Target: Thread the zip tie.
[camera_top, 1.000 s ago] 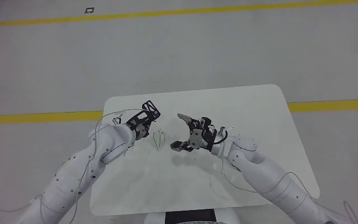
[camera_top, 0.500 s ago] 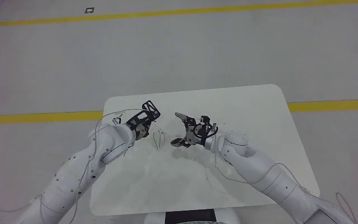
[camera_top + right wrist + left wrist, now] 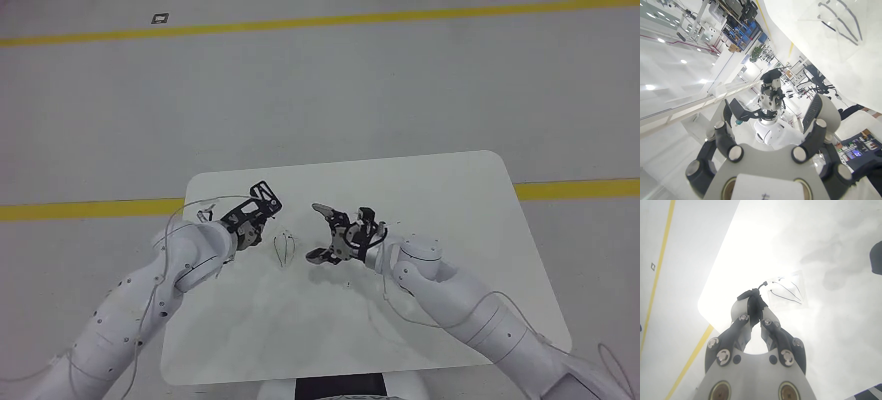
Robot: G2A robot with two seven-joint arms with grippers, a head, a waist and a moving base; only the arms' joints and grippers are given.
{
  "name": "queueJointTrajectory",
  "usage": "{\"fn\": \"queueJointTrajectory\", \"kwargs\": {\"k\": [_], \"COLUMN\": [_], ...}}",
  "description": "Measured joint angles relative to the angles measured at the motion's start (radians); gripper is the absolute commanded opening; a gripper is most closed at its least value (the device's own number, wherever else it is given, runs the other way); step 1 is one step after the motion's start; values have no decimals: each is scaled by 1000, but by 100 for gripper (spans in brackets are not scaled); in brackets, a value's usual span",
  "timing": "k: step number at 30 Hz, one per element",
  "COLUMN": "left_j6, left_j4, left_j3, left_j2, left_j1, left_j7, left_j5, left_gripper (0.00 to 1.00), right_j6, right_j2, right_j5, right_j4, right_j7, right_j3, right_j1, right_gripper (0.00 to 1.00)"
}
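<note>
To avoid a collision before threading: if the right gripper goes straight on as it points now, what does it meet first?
Probably the left gripper, shut on the zip tie: the right wrist view shows it centred between the right gripper's open jaws. Depth is unclear.

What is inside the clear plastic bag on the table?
Several thin black zip ties lie inside the clear bag. Being transparent, it hides nothing, but their exact number is unclear.
</note>
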Motion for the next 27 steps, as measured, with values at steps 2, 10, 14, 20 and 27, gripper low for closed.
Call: {"fn": "queueJointTrajectory", "kwargs": {"k": [2, 10, 14, 20, 27], "left_j6": [-15, -13, -13, -13, -13], "left_j4": [-13, -35, -24, -24, -5], "left_j3": [-1, 60, 88, 96, 99], "left_j2": [5, 44, 62, 68, 67], "left_j1": [8, -2, -28, -35, -35], "left_j7": [9, 54, 82, 88, 129], "left_j5": [1, -38, -70, -62, -72], "left_gripper": [0, 0, 0, 0, 0], "right_j6": [0, 0, 0, -5, -33], "right_j2": [-1, -15, -19, -19, -22], "right_j5": [-28, -67, -86, -87, -160], "right_j4": [8, 49, 57, 54, 105], "right_j7": [19, 65, 65, 68, 181], "right_j3": [-7, -31, -43, -43, -41], "right_j1": [8, 39, 48, 44, 48], "right_gripper": [100, 100, 100, 100, 100]}}
